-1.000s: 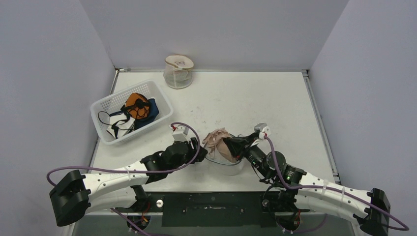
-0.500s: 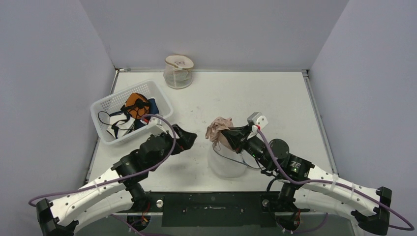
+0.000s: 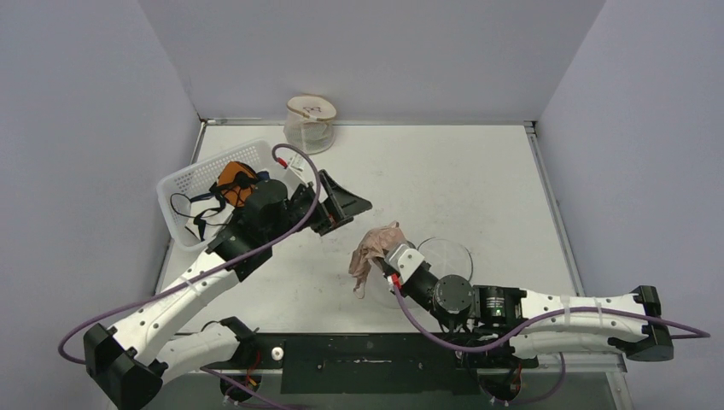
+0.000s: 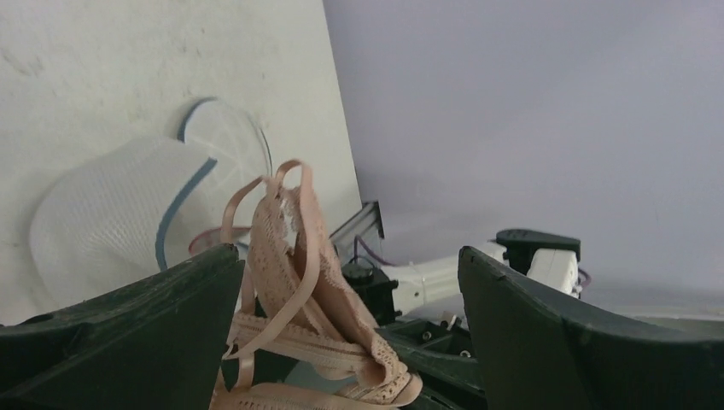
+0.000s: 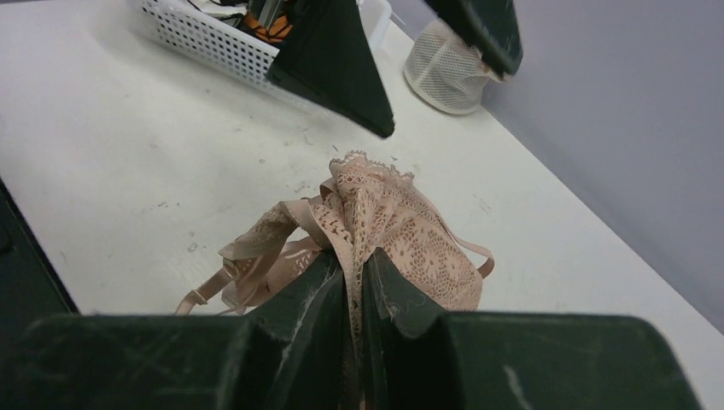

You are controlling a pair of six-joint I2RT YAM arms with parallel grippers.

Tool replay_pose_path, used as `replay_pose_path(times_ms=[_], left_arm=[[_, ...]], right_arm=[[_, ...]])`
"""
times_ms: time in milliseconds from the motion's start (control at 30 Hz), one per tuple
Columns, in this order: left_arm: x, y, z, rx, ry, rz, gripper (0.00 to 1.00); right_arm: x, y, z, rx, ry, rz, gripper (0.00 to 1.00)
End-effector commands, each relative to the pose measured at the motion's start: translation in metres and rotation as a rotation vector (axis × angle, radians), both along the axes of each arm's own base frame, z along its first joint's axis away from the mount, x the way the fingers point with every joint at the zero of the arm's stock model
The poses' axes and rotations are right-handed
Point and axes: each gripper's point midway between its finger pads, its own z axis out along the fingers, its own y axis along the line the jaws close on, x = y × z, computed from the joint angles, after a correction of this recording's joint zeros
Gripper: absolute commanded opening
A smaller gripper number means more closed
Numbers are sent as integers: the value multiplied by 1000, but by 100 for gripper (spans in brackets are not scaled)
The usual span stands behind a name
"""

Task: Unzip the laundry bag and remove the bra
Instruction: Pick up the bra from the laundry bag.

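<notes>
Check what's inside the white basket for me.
An orange garment and black straps show in the basket; the left arm covers its right end, so anything there is hidden.

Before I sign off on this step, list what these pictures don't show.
- Bag zipper: top view, too small, partly under the right arm.
- Bra bottom: left wrist view, cut off by the frame edge.
- Basket contents: top view, partly covered by the left arm.
</notes>
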Motion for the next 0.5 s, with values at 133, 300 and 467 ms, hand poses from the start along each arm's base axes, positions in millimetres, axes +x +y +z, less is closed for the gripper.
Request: replay_pose_path(times_ms=[133, 300, 467], left_arm=[[-36, -28, 4, -9, 33, -205, 96], [-45, -20, -3, 22, 56, -212, 96], [-52, -15, 5, 14, 47, -222, 96]], right_arm=[[-3, -14, 25, -54, -160, -128, 5], [-9, -8, 26, -128, -232, -146, 5], [-9, 1, 27, -175, -283, -147, 5]])
